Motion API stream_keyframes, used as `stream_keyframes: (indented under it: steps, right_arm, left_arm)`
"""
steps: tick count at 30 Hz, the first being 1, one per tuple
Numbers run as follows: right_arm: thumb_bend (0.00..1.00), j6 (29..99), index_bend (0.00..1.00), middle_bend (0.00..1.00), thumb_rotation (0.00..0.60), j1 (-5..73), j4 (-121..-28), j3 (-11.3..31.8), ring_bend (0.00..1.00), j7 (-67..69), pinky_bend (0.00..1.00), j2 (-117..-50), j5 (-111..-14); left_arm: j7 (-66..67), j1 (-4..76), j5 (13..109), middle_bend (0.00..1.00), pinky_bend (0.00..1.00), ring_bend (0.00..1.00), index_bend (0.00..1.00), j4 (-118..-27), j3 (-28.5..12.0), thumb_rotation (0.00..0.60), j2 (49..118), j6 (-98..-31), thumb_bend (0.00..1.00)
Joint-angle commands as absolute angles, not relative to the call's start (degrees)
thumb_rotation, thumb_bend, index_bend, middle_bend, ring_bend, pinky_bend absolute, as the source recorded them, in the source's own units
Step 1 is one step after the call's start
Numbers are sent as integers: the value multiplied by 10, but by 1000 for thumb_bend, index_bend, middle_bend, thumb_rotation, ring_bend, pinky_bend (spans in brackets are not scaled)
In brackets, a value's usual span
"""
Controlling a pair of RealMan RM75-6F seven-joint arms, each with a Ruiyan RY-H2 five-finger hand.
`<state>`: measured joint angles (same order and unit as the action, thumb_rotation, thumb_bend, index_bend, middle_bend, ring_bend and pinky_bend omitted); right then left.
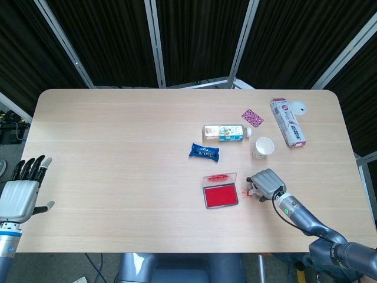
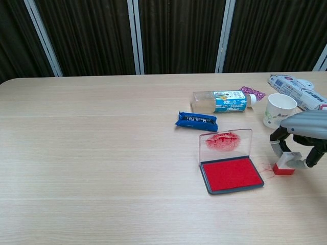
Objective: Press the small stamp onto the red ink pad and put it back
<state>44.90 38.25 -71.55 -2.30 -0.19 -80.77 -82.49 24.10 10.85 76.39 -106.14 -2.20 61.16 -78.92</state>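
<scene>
On table, stamp sits between right hand fingers.

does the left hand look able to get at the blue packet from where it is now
Probably not without a long reach: the left hand hangs open off the table's left edge, and the blue packet lies right of centre. Nothing blocks the way, though; the wood between them is bare.
</scene>
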Motion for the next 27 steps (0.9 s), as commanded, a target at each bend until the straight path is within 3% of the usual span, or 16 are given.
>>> stream_keyframes:
  steps: [1, 11, 19, 27]
  right_arm:
    - [252, 450, 458, 529, 600, 382, -716, -23, 891, -3, 1000, -808, -826]
    - [205, 460, 422, 510, 600, 379, -718, -19, 891, -3, 1000, -807, -830]
    - [164, 482, 377, 430, 600, 372, -731, -11, 891, 1, 1000, -796, -831]
    - [78, 578, 272, 305, 600, 334, -841, -1, 859, 25, 999, -708, -852]
  left_arm:
    - [241, 108, 764, 0, 0, 0, 0, -1061, -22, 600, 612, -789, 0]
    - [242, 108, 765, 0, 0, 0, 0, -1061, -22, 600, 612, -789, 0]
    - [238, 108, 766, 0, 0, 0, 0, -1063, -21, 600, 610, -790, 0]
    - [222, 104, 775, 0, 0, 0, 0, -1068, -20, 600, 601, -796, 0]
